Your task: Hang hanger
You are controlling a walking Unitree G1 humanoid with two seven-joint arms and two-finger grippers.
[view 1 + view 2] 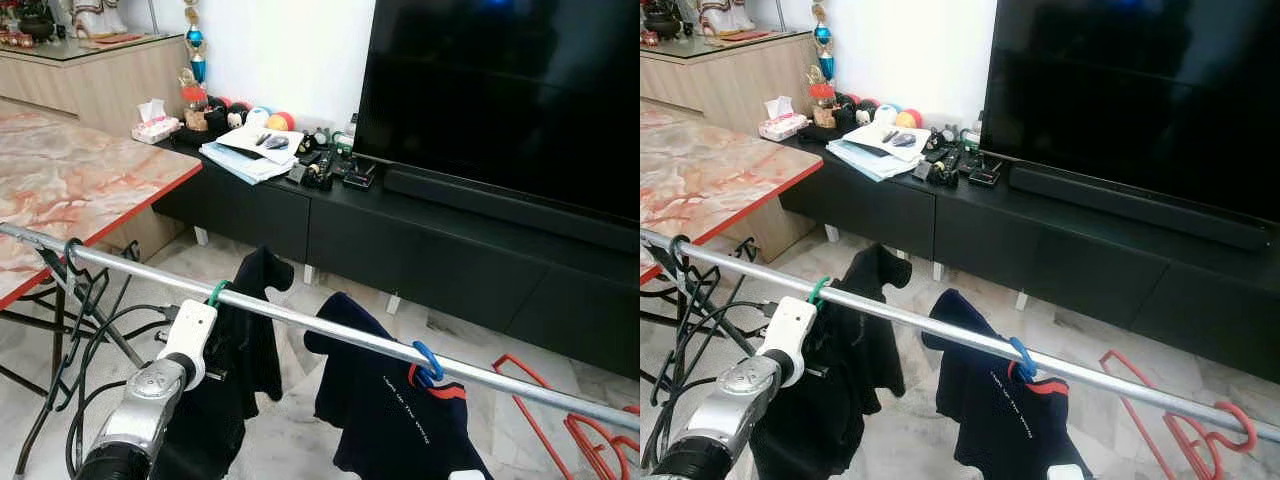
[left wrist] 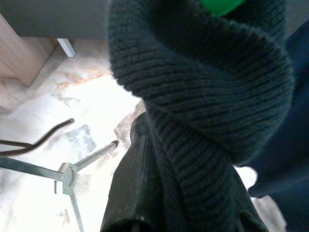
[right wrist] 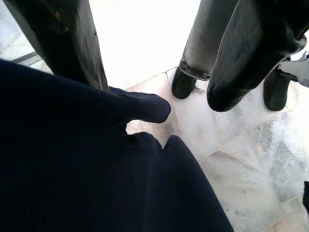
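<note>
Green hanger (image 1: pixel 218 292) on rail (image 1: pixel 330 329), black garment (image 1: pixel 235 350) hanging.

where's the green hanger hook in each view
Left eye: green hook on the rail, above the left arm.
Right eye: on the rail, left of centre.
Left wrist: green patch above the dark knit.
Right wrist: not seen.
Shared landmark: silver rail.

two garments (image 1: pixel 395 400), two hooks (image 1: pixel 427 362) (green, blue)

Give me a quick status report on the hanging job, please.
Left pincer down in the black knit garment, at the green hanger hook. Both hooks on the metal rail; blue hanger carries the navy shirt. No obstruction seen.
</note>
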